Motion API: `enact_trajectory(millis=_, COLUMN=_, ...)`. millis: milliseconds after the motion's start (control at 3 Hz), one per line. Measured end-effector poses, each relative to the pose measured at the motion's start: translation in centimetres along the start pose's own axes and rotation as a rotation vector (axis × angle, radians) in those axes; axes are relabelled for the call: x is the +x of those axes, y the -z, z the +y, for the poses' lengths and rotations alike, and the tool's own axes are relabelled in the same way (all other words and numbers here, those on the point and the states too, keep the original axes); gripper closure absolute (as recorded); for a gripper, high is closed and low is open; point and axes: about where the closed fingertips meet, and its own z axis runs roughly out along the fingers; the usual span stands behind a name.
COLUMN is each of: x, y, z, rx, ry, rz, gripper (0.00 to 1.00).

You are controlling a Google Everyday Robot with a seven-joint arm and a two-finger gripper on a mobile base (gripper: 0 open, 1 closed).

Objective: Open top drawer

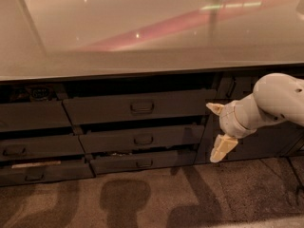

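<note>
Left of the gripper (212,132), the top drawer (104,109) seems shadowed inside.

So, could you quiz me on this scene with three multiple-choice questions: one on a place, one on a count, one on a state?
1. Where is the tool?
A) left of all the drawers B) inside a drawer C) right of the top drawer
2. How many drawer fronts stack in the middle column?
A) two B) three C) five
3. How are the tool's fingers?
A) spread, holding nothing B) clamped on a handle C) gripping a cup

Answers: 1 C, it hangs beside that drawer's right end; 2 B, three fronts sit one above another; 3 A, both pale fingers stand apart.
</note>
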Motion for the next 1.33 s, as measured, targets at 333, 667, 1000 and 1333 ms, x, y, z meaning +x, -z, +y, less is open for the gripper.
enact_trajectory(millis=333, x=1.6, y=-1.2, z=-2.9, rx=-0.011, ry=-0.048, rz=0.023, gripper=0.00)
enact_trajectory(millis=667, x=4.8, y=-2.6, z=-7.4, rx=-0.009, ry=-0.112, rz=0.033, gripper=0.00)
enact_trajectory(millis=1000, x=5.2, y=-1.9, z=-9.4, rx=0.027, ry=-0.118, rz=0.028, gripper=0.00)
enact_trajectory(millis=1333, x=5.1, y=-2.1, z=-9.0, rx=0.018, ry=-0.116, rz=0.029, gripper=0.00)
